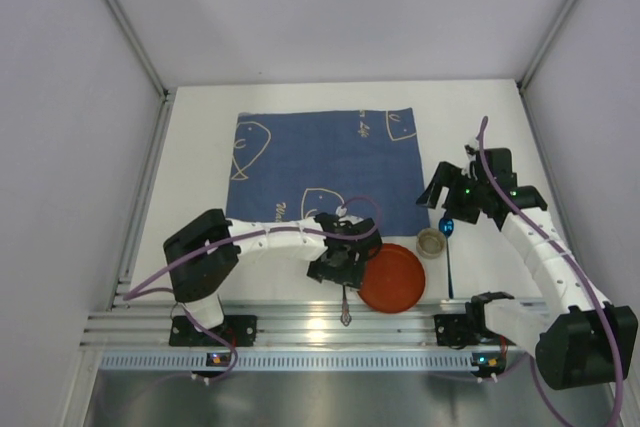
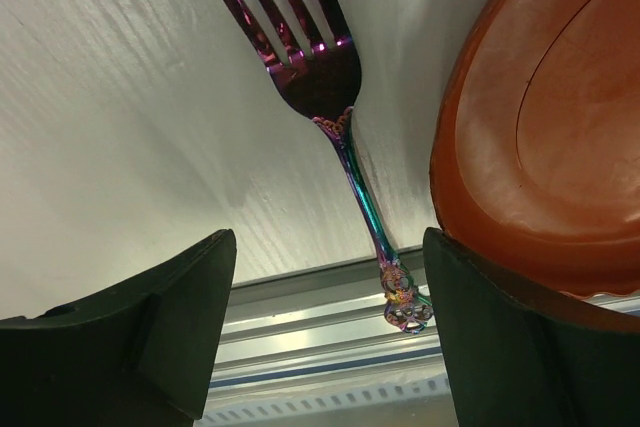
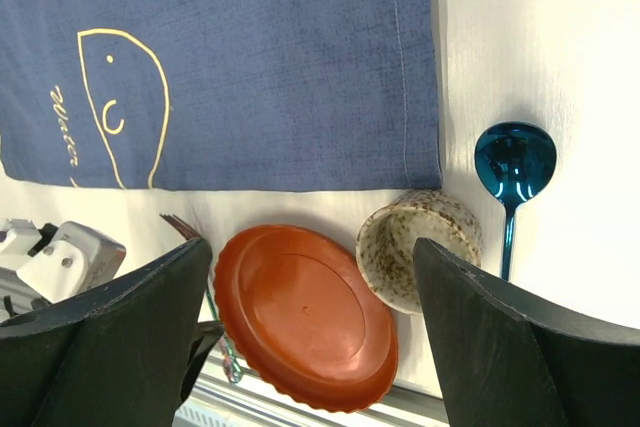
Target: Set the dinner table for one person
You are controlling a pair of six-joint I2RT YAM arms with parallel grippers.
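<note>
The white dinner table [image 1: 200, 137] holds a red-orange plate [image 1: 391, 278] at its near edge. An iridescent fork [image 1: 346, 305] lies just left of the plate, with its handle end over the aluminium rail [image 2: 300, 317]. A speckled cup [image 1: 431, 242] stands behind the plate's right side. A blue spoon [image 1: 446, 226] lies to the right of the cup. My left gripper [image 1: 335, 265] is open and empty over the fork [image 2: 330, 97], beside the plate [image 2: 540, 117]. My right gripper [image 1: 452, 202] is open and empty, raised above the cup [image 3: 420, 247], plate [image 3: 300, 312] and spoon [image 3: 514, 162].
A blue cloth [image 1: 320, 162] with white line drawings lies flat in the middle of the table, behind the plate and cup. The ribbed rail runs along the near edge by the arm bases. Grey walls with metal posts close in the left, right and back.
</note>
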